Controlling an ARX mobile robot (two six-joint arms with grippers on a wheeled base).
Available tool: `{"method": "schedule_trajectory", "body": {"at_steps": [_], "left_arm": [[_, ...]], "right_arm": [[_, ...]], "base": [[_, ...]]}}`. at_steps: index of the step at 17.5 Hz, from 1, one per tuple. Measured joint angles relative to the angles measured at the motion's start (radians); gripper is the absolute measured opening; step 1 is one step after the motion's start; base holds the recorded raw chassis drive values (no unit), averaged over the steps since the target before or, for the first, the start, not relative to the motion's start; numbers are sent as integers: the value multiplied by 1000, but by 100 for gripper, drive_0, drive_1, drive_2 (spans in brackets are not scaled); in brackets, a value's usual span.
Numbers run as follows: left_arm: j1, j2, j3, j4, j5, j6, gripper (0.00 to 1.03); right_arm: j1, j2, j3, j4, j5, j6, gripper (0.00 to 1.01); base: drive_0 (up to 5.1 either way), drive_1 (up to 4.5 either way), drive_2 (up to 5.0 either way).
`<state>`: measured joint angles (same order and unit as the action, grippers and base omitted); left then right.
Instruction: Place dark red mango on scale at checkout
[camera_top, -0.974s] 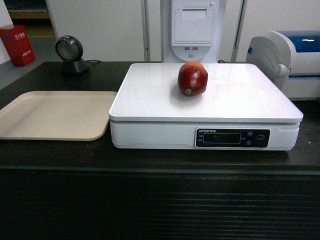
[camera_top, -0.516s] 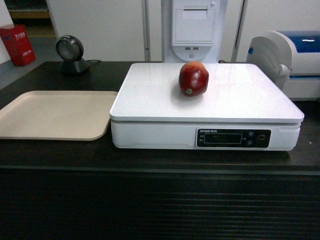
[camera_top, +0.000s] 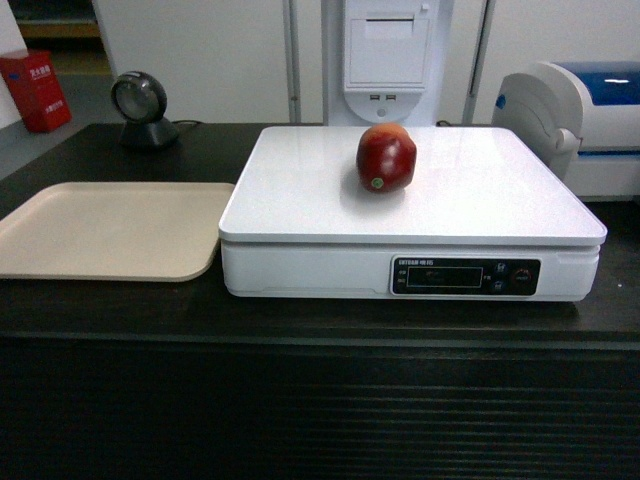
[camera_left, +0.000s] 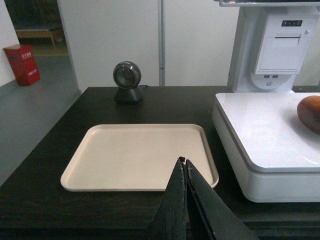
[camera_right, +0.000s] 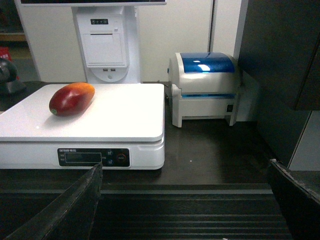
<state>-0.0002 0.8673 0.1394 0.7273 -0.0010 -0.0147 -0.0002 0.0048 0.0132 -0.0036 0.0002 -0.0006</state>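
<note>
Head view: glossy dark red oval mango (camera_top: 386, 158) lies on the flat white electronic scale (camera_top: 480, 195), toward the far middle of its platform, green sticker facing the camera; neither arm shows here.
Counter: long black checkout counter with ribbed front (camera_top: 300, 400) carries the scale and, touching or just beside the scale's left edge, a flat beige plastic tray (camera_top: 100, 228).
Far edge: round black scanner (camera_top: 142, 108) and white receipt printer column (camera_top: 388, 55) stand behind.
Left wrist view: left gripper (camera_left: 183, 162), black jaws pressed together with nothing between them, tip over the tray's near right part.
Mango from the left jaws: ahead and well to the right, on the scale, apart from them.
Right wrist view: right gripper (camera_right: 185, 172), jaws spread wide, holding nothing.
Mango from the right jaws: ahead and to the left, on the scale, well apart.
Beyond the right jaws: white-and-blue machine (camera_right: 206, 87) just right of the scale.
</note>
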Motion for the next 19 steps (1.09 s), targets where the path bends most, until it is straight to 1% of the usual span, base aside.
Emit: {"method": "schedule_trajectory", "body": {"at_steps": [6,7,10,14,17,19], "left_arm": [[0,-222,-87,-144,0,0,2],[0,-222,-118,-81,0,0,2],[0,-330,-130,-201,0,0,2],[0,-468,-130,-333,0,0,2],[0,-559,-130,-422,0,0,2],[0,-604,-130,-460,0,0,2]], "right_arm": [[0,0,0,0,0,0,98],[0,0,0,0,0,0,98],[0,0,0,0,0,0,98],[0,0,0,0,0,0,98],[0,0,0,0,0,0,98],[0,0,0,0,0,0,98]], "base": [[0,0,0],[0,0,0],[0,0,0],[0,0,0],[0,0,0],[0,0,0]]}}
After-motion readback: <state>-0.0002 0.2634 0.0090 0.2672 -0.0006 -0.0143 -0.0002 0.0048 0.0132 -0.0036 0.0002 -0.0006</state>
